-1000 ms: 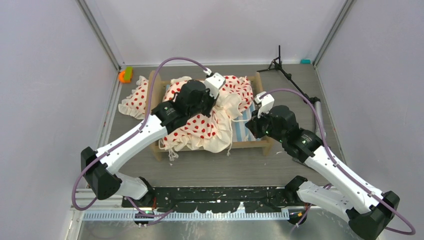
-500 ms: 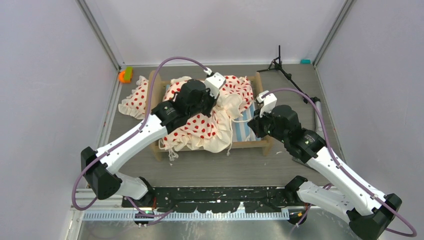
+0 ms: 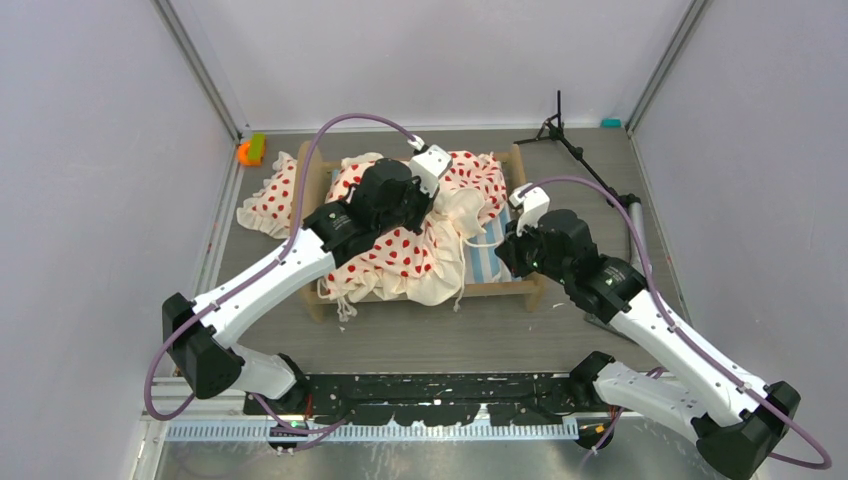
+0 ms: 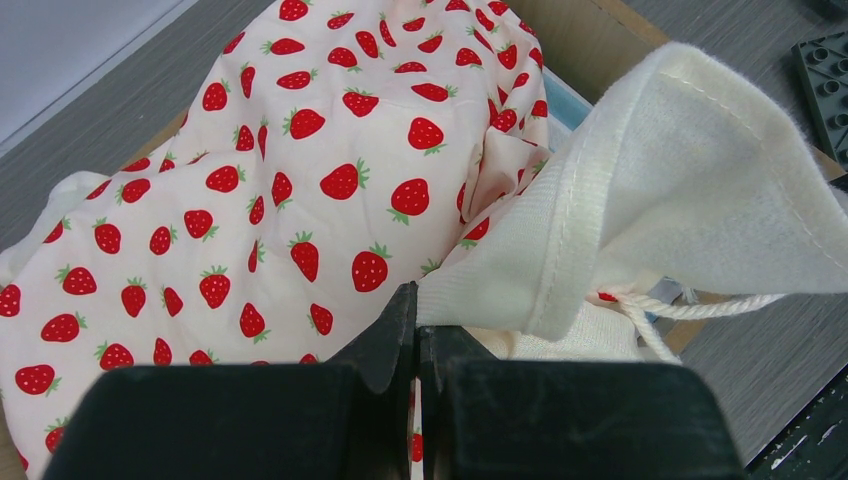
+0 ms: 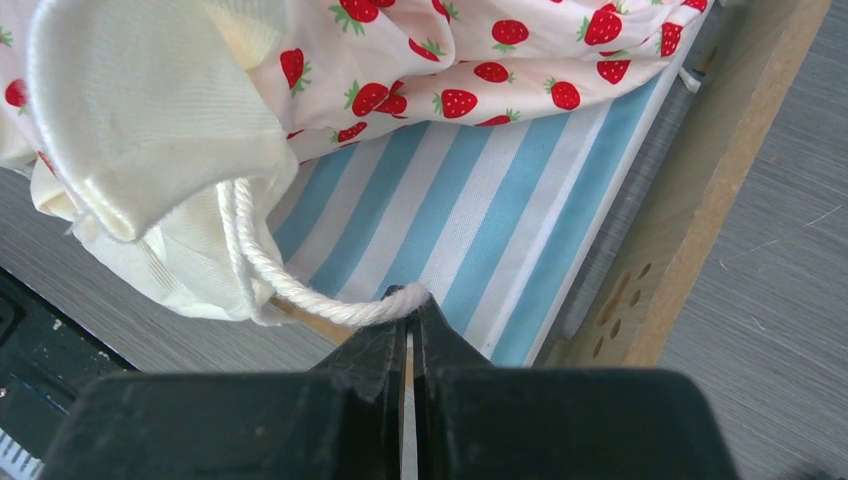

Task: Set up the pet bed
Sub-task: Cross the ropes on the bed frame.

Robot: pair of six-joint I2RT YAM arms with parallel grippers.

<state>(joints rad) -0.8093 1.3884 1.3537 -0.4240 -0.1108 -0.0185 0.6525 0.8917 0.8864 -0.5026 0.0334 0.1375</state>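
**Both grippers at the pet bed [image 3: 500, 291].** Your left gripper [image 4: 417, 312] stands over the bed's middle. Its jaws are closed, pinching the cream edge of the bedding [image 4: 300, 180] where the fleece backing [image 4: 700, 190] folds over. Your right gripper [image 5: 410, 303] sits at the bed's right end, above the mattress [image 5: 460, 215]. Its jaws are pressed together on the end of a white cord [image 5: 290, 290] that runs out of the bedding's hem.

The bedding lies bunched over the left and middle of the bed and spills over its near rail. The blue-and-white stripes show bare only at the right end.

Around the bed:
- a separate strawberry-print piece [image 3: 270, 200] against its left end board
- an orange-and-green object [image 3: 249, 151] beyond that, far left of the bed
- a black tripod stand [image 3: 565, 140] beyond the right end board
- a dark studded mat [image 4: 828, 80] just outside the frame; you cannot tell on which side

Count: one bed, one mattress, two strawberry-print cloths, one cord held, two grippers.
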